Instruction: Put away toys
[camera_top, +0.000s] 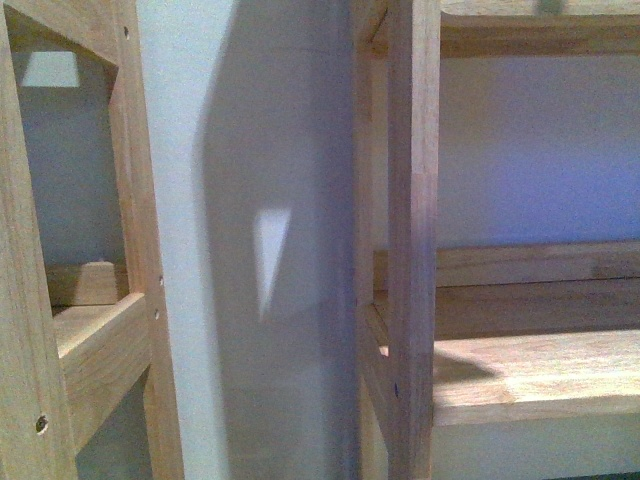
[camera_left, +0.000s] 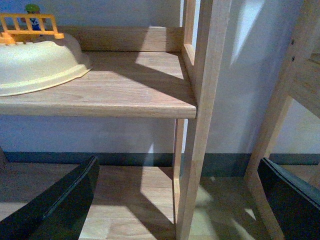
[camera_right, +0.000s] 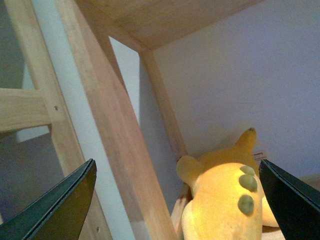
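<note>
The orange-yellow plush animal (camera_right: 225, 200) shows only in the right wrist view, lying inside a wooden shelf compartment against the pale wall, with greenish spots on one rounded limb and a pointed ear up. My right gripper (camera_right: 180, 210) is open, its dark fingers (camera_right: 60, 210) spread wide, the plush between them and just beyond; I cannot tell if they touch it. My left gripper (camera_left: 175, 205) is open and empty, its fingers (camera_left: 55, 210) either side of a wooden shelf post (camera_left: 200, 120). Neither gripper shows in the front view.
Two wooden shelf units (camera_top: 410, 240) stand against a pale wall with a narrow gap between them. In the left wrist view a cream bowl-shaped toy (camera_left: 35, 62) with a yellow fence piece (camera_left: 30, 25) sits on a shelf board (camera_left: 110, 95). A lower wooden shelf board lies below.
</note>
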